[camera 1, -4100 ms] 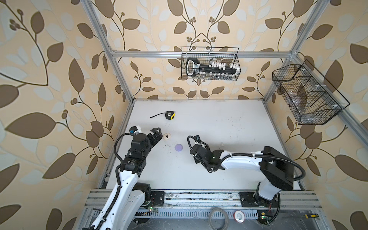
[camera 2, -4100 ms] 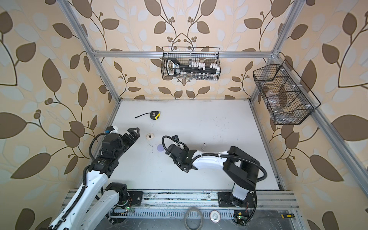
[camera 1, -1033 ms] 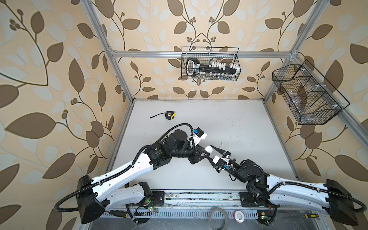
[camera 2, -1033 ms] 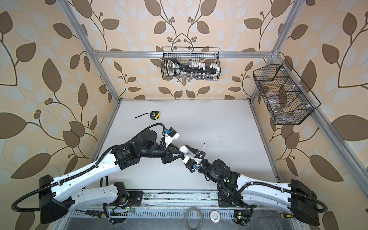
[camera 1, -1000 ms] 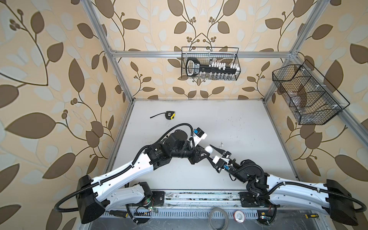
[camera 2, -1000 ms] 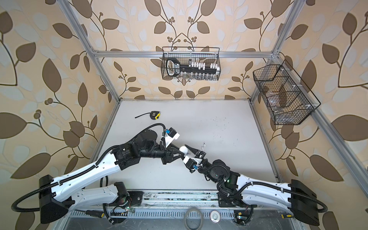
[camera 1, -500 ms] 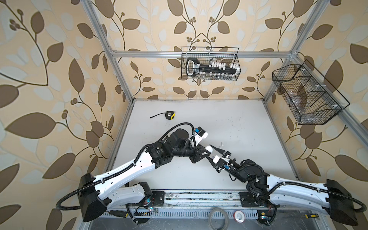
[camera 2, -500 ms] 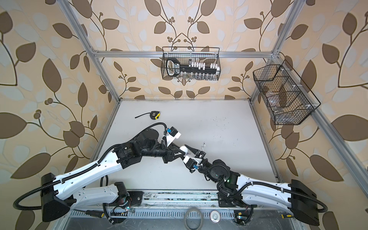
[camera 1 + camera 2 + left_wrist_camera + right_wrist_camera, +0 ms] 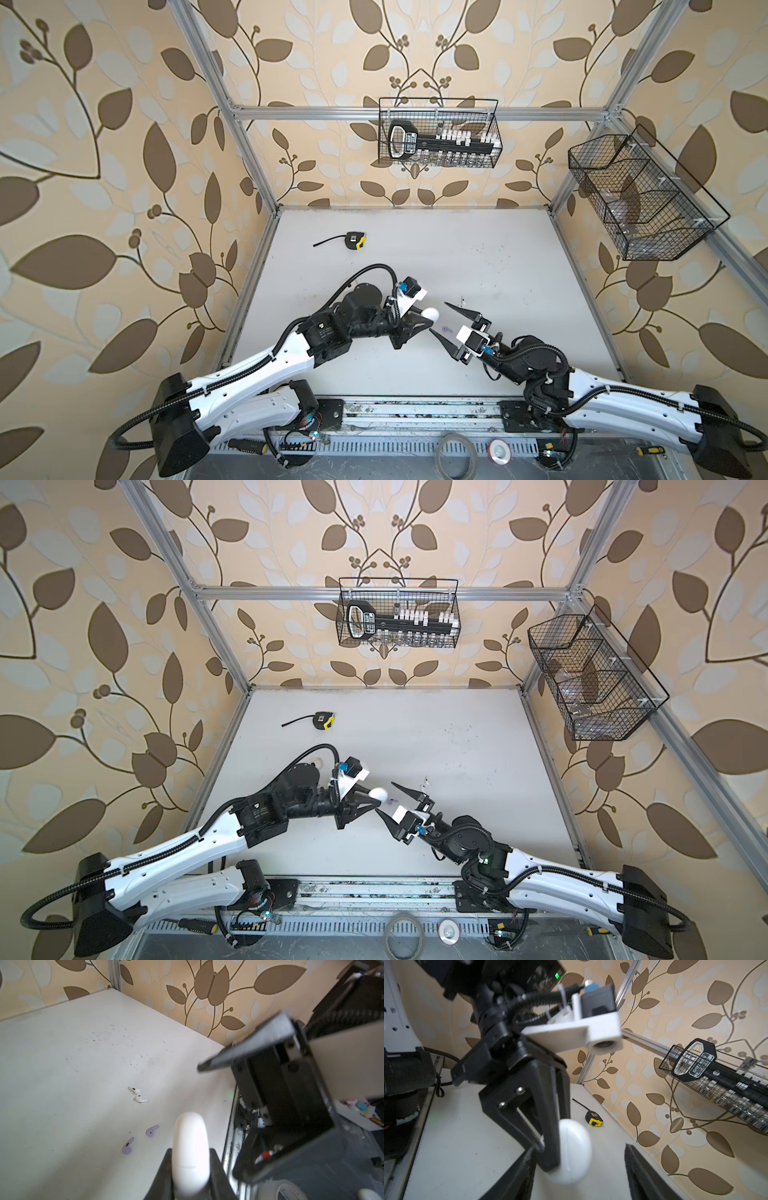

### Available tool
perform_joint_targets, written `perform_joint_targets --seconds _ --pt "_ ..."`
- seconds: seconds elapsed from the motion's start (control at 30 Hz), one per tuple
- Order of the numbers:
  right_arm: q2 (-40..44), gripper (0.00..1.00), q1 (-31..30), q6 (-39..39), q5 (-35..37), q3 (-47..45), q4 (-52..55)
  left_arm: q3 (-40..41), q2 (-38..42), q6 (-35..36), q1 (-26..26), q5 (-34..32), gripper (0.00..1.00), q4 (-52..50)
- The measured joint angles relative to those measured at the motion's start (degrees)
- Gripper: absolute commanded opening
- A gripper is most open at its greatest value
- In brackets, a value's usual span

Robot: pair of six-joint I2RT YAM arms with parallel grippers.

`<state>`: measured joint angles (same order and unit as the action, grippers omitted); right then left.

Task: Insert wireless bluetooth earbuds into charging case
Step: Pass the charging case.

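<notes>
The left claw (image 9: 426,321) grips a white oval plastic charging case (image 9: 431,313) above the white table (image 9: 62,1084). The right claw (image 9: 439,317) faces it, jaws apart and empty. Two white stemmed earbuds (image 9: 140,1099) and two lilac stemmed earbuds (image 9: 152,1130) lie on the table just right of the case.

Robotics lab test cell; aluminium-profile frame (image 9: 415,113) walled with leaf-print wallpaper panels (image 9: 104,166); white bench (image 9: 457,257); left arm (image 9: 257,370), right arm (image 9: 623,399) bolted to front rail (image 9: 415,409); back wire basket (image 9: 438,163), side wire basket (image 9: 665,235) hung on frame; screwdriver (image 9: 249,446), tape roll (image 9: 455,451) on front ledge.
</notes>
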<state>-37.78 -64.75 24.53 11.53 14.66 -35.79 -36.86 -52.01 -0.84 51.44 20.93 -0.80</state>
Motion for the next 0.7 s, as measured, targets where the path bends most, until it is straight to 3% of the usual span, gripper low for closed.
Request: perform_joint_targets --seconds 0.1,0.23,0.7 --pt "3.69 0.63 0.04 -2.08 -2.01 -2.19 -0.81 8.61 7.65 5.27 0.0 0.48 0.0 3.56" --pt "2.6 0.6 0.04 -4.22 -5.2 -3.19 -1.05 15.26 14.12 11.67 0.0 3.8 0.0 9.66" --pt "-5.03 0.57 0.04 -7.5 -11.15 -2.75 -3.21 16.5 14.88 17.05 0.02 4.79 0.0 13.92"
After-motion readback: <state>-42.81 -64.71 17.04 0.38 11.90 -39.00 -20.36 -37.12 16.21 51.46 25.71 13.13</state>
